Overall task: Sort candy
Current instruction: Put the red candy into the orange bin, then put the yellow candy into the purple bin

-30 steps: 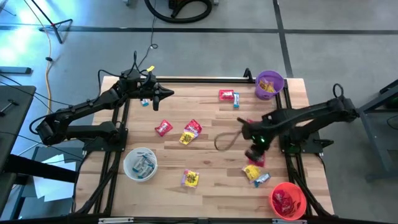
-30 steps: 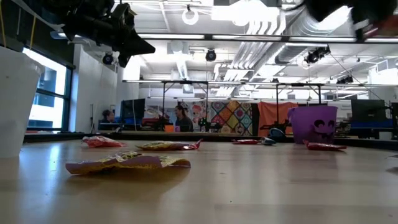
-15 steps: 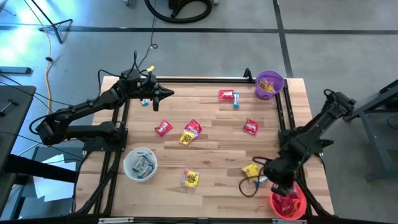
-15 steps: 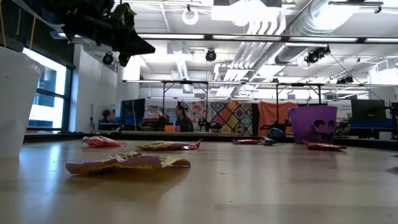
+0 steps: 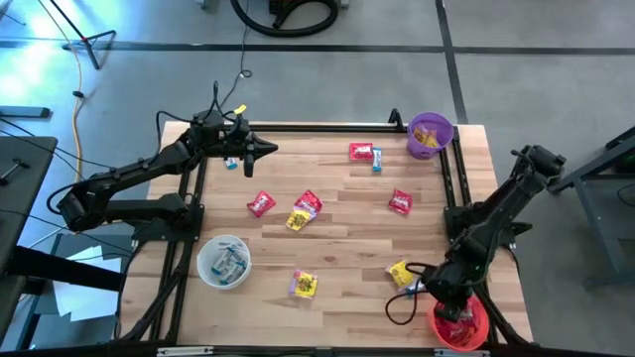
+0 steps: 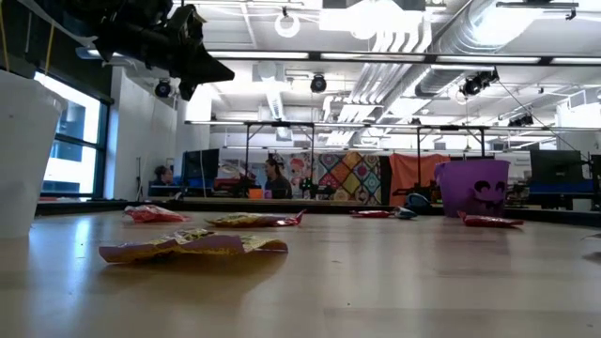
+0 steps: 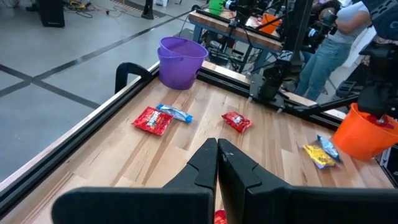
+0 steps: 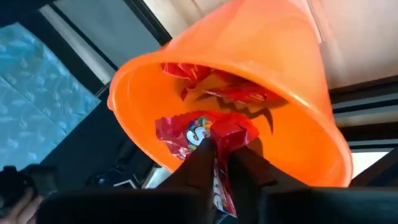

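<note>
My left gripper (image 5: 270,151) hangs over the table's far left corner, its two fingers (image 7: 211,163) pressed together with nothing between them. A small blue candy (image 5: 232,164) lies on the wood just beside it. Nearer the front on that side stands the clear white bowl (image 5: 222,262), with light blue and white sweets inside. Moving right across the wooden table (image 5: 337,297), a red candy (image 5: 261,204) lies flat, then a red and yellow pair (image 5: 304,210) touching each other, and closer to the front edge a lone yellow candy (image 5: 304,286). Toward the far edge, a red packet (image 5: 361,152) lies with a blue sweet (image 5: 377,162) just beside it, and another red candy (image 5: 400,201) lies apart, right of the middle. The purple bowl (image 5: 430,135) stands at the far right corner with yellow sweets in it. At the front right, a yellow candy (image 5: 401,273) and a blue one (image 7: 328,145) lie beside the orange-red bowl (image 5: 476,325). My right gripper (image 8: 221,154) is poised over that bowl's mouth, its fingers pinching a red wrapped candy (image 8: 214,132), with more red sweets (image 8: 230,93) lying inside below it.
</note>
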